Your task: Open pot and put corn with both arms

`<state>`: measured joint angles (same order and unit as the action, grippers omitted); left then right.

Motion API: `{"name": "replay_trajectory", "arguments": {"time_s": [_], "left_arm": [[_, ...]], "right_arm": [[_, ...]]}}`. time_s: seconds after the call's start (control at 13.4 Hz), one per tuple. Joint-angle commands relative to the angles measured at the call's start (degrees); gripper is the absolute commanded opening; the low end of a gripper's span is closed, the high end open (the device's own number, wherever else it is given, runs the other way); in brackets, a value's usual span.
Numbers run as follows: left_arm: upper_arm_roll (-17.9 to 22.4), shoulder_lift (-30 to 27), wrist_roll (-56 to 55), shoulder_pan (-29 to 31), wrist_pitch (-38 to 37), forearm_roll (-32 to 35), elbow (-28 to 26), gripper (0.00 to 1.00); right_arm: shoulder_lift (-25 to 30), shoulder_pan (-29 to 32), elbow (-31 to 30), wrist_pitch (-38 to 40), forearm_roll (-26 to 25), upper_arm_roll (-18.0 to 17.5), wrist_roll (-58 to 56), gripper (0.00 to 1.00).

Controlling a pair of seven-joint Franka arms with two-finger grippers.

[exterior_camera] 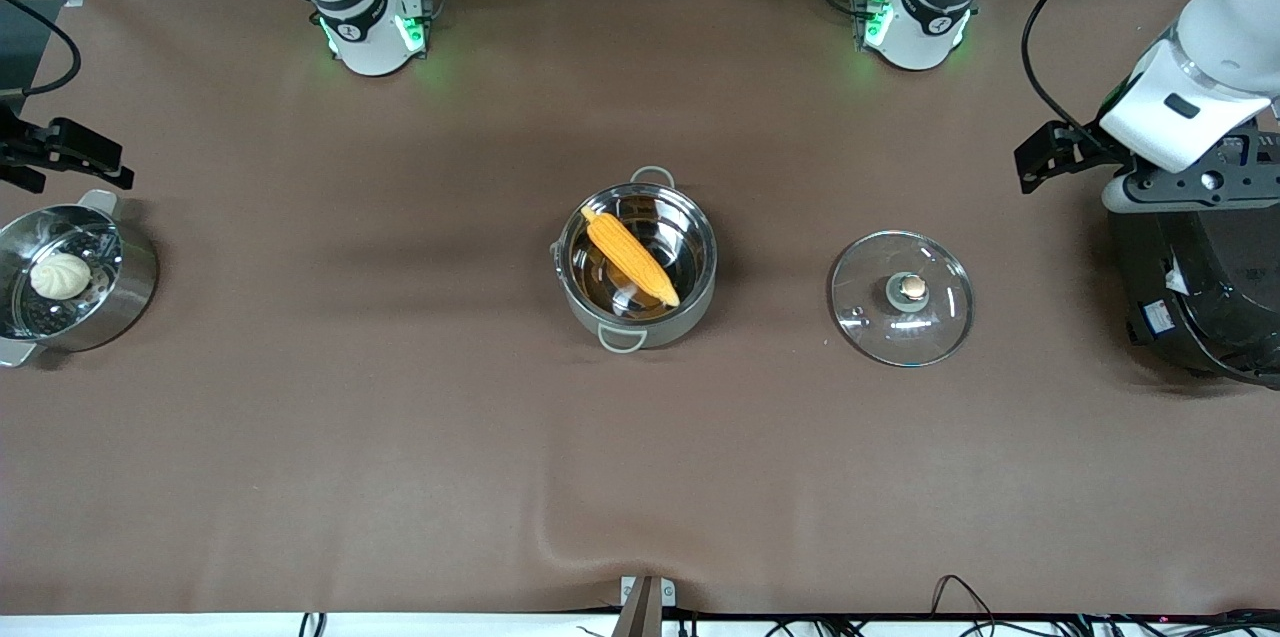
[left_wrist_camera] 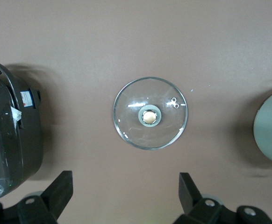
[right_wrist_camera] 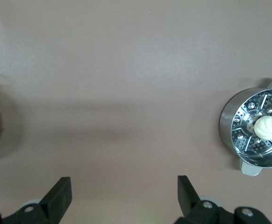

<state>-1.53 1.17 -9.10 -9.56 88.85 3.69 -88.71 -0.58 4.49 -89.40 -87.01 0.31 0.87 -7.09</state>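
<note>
Corn [exterior_camera: 631, 256] in pot [exterior_camera: 640, 317], lid [exterior_camera: 902, 298] beside; steamer [exterior_camera: 130, 302], cooker [exterior_camera: 1200, 307] endward.

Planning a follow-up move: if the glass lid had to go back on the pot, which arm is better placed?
Left, probably. The left gripper hangs open near the lid, at its end. The right gripper, open too, sits by the steamer pan, with the pot between.

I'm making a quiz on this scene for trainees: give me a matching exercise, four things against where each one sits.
Things:
1. corn
2. lid
3. white bun
4. left gripper

Places:
A. in the steamer pan
B. flat on the table, beside the pot
C. over bare table near the rice cooker
D. inside the pot

Pairs: 1-D, 2-B, 3-A, 4-C
</note>
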Motion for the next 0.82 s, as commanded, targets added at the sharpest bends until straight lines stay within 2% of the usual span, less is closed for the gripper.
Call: {"name": "replay_trajectory", "arguments": {"time_s": [0.0, 0.15, 0.45, 0.75], "left_arm": [[0.03, -1.53, 3.90, 2.08, -1.31, -1.49, -0.23, 1.00], [0.03, -1.61, 8.04, 4.10, -1.93, -2.11, -0.67, 1.00], [2.93, -1.53, 8.40, 3.93, -0.97, -2.28, -1.20, 1.00], [3.02, -0.91, 8.49, 3.40, -0.88, -2.20, -0.32, 1.00]], "right_arm": [[-0.03, 0.96, 0.98, 1.14, -0.04, -1.05, -0.29, 1.00], [-0.03, 0.79, 1.16, 1.67, 0.04, -1.05, 0.50, 1.00], [-0.03, 0.79, 2.65, 3.52, 0.48, -1.05, 1.46, 1.00], [-0.03, 0.87, 2.65, 3.52, 0.48, -0.87, 1.38, 1.00]]}}
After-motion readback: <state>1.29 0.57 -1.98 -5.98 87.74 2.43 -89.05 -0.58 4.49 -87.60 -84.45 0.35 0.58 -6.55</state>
